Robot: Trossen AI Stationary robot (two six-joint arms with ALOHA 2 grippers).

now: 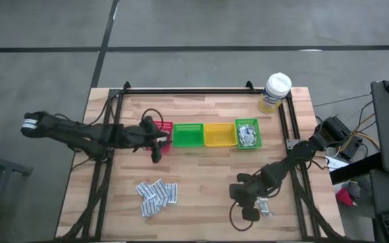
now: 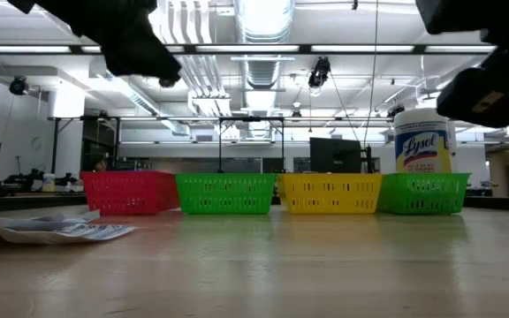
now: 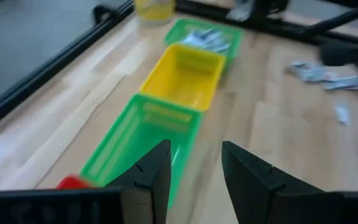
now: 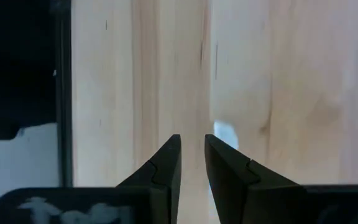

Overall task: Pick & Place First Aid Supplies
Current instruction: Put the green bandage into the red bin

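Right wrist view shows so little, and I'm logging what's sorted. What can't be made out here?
- Right wrist view: pale scrap half hidden by a finger; whether the right gripper holds anything is unclear.
- Low view: bin walls hide every bin's contents, including the red bin.
- High view: sachets in the far green bin and the loose pile too small to identify.

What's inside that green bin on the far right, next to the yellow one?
The rightmost green bin holds a heap of small grey-silver and white sachets. Only the top layer shows; anything beneath them, and the bin's floor, is covered.
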